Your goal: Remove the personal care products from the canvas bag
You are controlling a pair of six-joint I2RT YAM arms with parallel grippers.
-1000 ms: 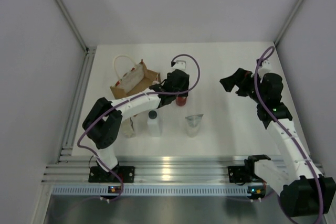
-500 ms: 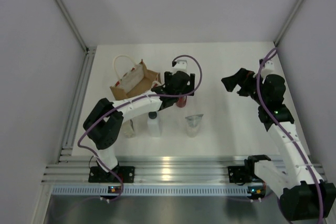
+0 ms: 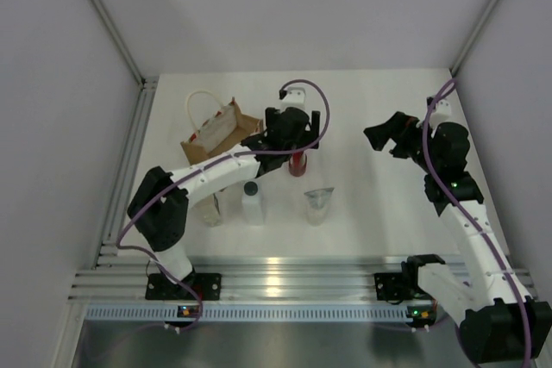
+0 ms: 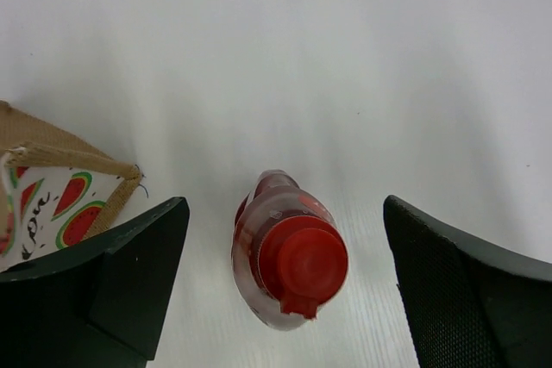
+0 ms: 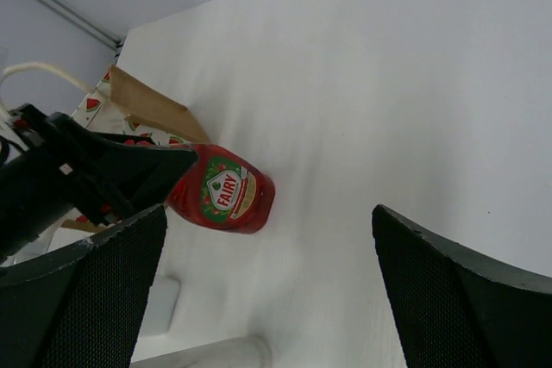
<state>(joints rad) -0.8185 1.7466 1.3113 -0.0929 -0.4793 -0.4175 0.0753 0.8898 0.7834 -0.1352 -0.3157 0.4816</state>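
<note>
The slim red bottle (image 3: 298, 164) stands upright on the white table just right of the canvas bag (image 3: 217, 133). My left gripper (image 3: 297, 146) hangs over it, open, and its jaws straddle the red cap (image 4: 302, 263) without touching it. A corner of the bag (image 4: 53, 174) with watermelon print shows at the left. In front stand the clear bottle (image 3: 212, 209), the white bottle with dark cap (image 3: 252, 202) and the silvery pouch (image 3: 318, 204). My right gripper (image 3: 385, 140) is open and holds nothing, well to the right; it faces the red bottle (image 5: 222, 193).
The bag's white rope handles (image 3: 203, 103) loop toward the back left. Grey walls close in the table on three sides, and an aluminium rail (image 3: 293, 282) runs along the near edge. The left arm's dark finger (image 5: 112, 170) reaches across the right wrist view.
My left gripper has opened and let go of the red bottle, which now stands on its own. The right arm has barely shifted.
</note>
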